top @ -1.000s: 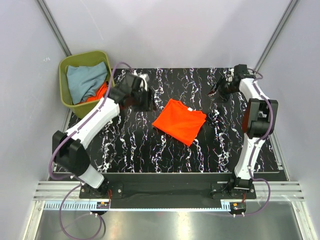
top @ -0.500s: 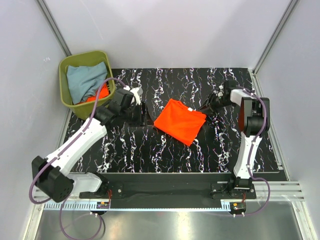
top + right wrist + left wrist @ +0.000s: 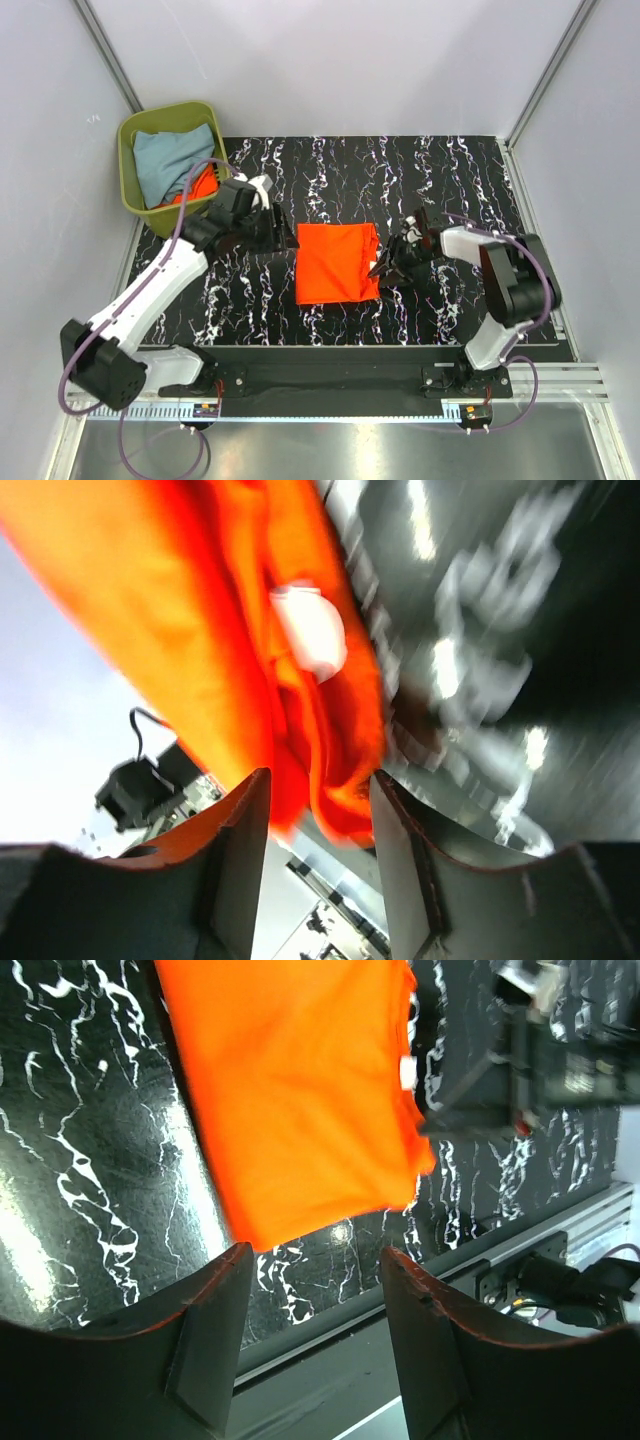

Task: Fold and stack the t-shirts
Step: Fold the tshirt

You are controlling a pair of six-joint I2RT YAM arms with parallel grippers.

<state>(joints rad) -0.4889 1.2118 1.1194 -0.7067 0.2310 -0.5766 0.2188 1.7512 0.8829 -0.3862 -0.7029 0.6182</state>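
Squaring the fold on the bench (image 3: 450, 180): the step in hand looks like tidying the folded shirt into a neat rectangle. It is best done with both tools low and working on opposite edges, and with slow, even pulls so the layers do not slide apart.
Olive-green bin (image 3: 128, 180): it sits at the far left corner, well apart from the work. It holds the grey-blue t-shirt (image 3: 165, 160) and a bunched orange t-shirt in the bin (image 3: 203, 183), both not yet folded.
Folded orange t-shirt (image 3: 335, 262): it lies flat near the middle of the bench, between the two tools, with its edges roughly parallel to the bench front. Its right edge is thick and rumpled where the collar layers gather.
Left tool (image 3: 280, 236): it is just beside the shirt's left edge, towards the far corner. Its jaws are spread with nothing between them, and the wrist view shows the cloth lying just beyond the fingertips, not touched.
Right tool (image 3: 384, 268): it is at the shirt's right edge. The wrist view shows the bunched collar reaching into the gap between the fingers, but I cannot tell whether they pinch it or only straddle it.
White neck tag (image 3: 310, 630): it shows at the collar on the right edge, close ahead of the right tool. It is a good marker for where the layers are thickest and most likely to slip.
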